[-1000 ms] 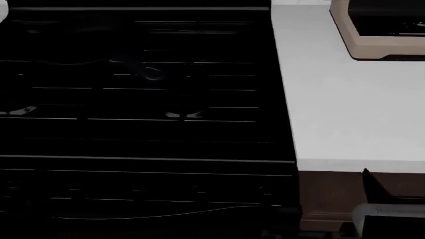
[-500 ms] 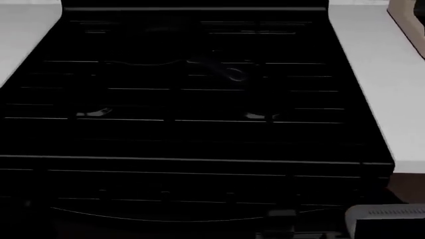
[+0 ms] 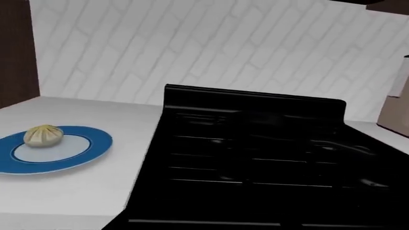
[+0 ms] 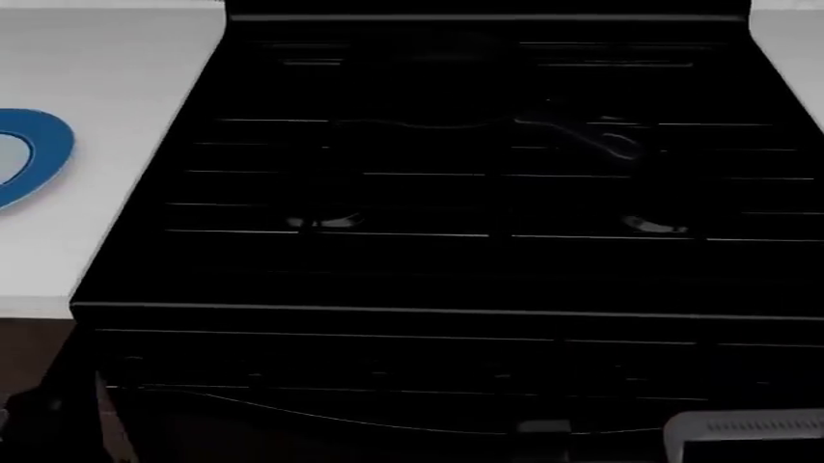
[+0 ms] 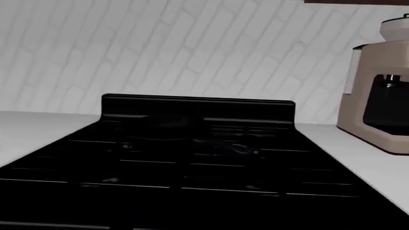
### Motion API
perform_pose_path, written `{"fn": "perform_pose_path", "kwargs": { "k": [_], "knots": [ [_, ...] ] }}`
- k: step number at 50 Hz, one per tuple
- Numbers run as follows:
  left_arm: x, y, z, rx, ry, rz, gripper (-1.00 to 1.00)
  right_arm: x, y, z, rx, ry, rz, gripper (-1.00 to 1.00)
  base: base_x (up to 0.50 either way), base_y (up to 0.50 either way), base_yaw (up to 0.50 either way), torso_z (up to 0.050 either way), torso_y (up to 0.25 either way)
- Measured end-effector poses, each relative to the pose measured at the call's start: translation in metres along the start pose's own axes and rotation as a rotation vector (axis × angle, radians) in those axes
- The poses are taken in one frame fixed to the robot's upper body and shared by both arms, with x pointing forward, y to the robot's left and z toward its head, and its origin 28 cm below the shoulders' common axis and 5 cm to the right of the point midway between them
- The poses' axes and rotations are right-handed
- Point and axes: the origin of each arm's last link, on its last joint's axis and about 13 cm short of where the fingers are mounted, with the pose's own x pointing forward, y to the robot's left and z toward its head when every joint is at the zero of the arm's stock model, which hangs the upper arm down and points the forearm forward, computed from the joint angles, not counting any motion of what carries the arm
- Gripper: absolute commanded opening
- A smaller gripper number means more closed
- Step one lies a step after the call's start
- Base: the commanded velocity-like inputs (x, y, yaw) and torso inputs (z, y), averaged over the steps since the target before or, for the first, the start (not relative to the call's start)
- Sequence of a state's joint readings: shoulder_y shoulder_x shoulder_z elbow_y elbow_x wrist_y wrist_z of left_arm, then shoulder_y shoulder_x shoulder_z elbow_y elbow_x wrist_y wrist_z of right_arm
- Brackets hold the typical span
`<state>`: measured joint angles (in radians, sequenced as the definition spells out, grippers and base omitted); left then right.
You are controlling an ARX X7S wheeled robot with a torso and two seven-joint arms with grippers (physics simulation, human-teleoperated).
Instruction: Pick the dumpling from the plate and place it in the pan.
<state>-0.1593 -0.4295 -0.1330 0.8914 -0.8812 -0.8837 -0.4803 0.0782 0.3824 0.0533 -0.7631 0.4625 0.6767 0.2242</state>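
Observation:
The dumpling (image 3: 43,136), a small pale pleated bun, sits on the blue-rimmed plate (image 3: 89,151) in the left wrist view. That plate lies on the white counter left of the stove. Only a slice of the plate's rim (image 4: 39,154) shows at the left edge of the head view, and the dumpling is out of that view. The black pan (image 4: 431,92) rests on the stove's rear grates and is hard to tell from them. Its handle (image 4: 595,138) points right and forward. The pan (image 5: 167,123) also shows faintly in the right wrist view. The left gripper's dark fingertips just show at the bottom edge of the left wrist view.
The black stove (image 4: 451,251) fills the middle, with white counter (image 4: 103,87) on its left. A beige coffee machine (image 5: 380,100) stands on the counter to the stove's right. A white brick wall (image 3: 211,48) is behind. A grey arm part (image 4: 744,432) shows low at the right.
The head view has swung left: the stove has slid rightward in the picture, the coffee machine has left it, and the plate's blue rim has come in at the left.

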Motion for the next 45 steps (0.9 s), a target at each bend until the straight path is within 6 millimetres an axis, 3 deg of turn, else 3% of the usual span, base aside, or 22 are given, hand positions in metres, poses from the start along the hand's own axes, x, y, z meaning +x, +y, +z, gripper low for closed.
{"fn": "perform_pose_path", "kwargs": {
  "k": [28, 32, 40, 45],
  "knots": [
    [0.000, 0.000, -0.001, 0.000, -0.003, 0.001, 1.00, -0.001, 0.000, -0.002, -0.008, 0.001, -0.006, 1.00, 0.00, 0.50, 0.00, 0.000, 0.000],
    [0.001, 0.002, 0.001, 0.008, -0.011, 0.011, 1.00, -0.001, 0.000, -0.001, -0.008, -0.003, -0.005, 1.00, 0.00, 0.02, 0.00, 0.000, 0.000],
    [0.006, 0.007, 0.016, 0.054, -0.053, 0.033, 1.00, 0.004, -0.003, 0.017, -0.028, -0.023, 0.003, 1.00, 0.00, 0.00, 0.00, 0.000, 0.000],
    [0.010, 0.009, 0.031, 0.099, -0.091, 0.039, 1.00, 0.009, -0.006, 0.035, -0.045, -0.058, 0.019, 1.00, 0.47, 0.00, 0.00, 0.000, 0.000]
  ]
}}
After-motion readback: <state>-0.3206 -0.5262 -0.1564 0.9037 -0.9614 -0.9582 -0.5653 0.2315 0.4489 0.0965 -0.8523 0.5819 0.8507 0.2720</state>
